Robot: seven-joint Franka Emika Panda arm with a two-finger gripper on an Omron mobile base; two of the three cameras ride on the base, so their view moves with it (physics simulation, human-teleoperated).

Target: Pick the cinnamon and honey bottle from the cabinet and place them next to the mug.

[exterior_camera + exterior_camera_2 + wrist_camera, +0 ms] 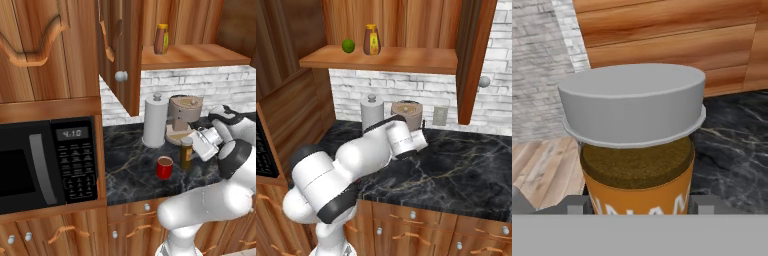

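A: Where is the grey-lidded, olive-brown cinnamon jar?
B: On the dark marble counter, beside the red mug, so the pair forms.
A: The two-finger gripper?
B: Fingers flank the jar; whether they clamp it cannot be told. The amber honey bottle waits on the cabinet shelf.

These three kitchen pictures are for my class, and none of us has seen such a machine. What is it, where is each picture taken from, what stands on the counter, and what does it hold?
It is a white robot arm on a drivable base, in a rendered kitchen. Two pictures come from base cameras behind it, left and right; the third looks along its gripper. On the dark counter stand a red mug, a paper-towel roll and a brown appliance. The gripper holds the cinnamon jar beside the mug. The honey bottle waits on the open cabinet shelf, near a green fruit.
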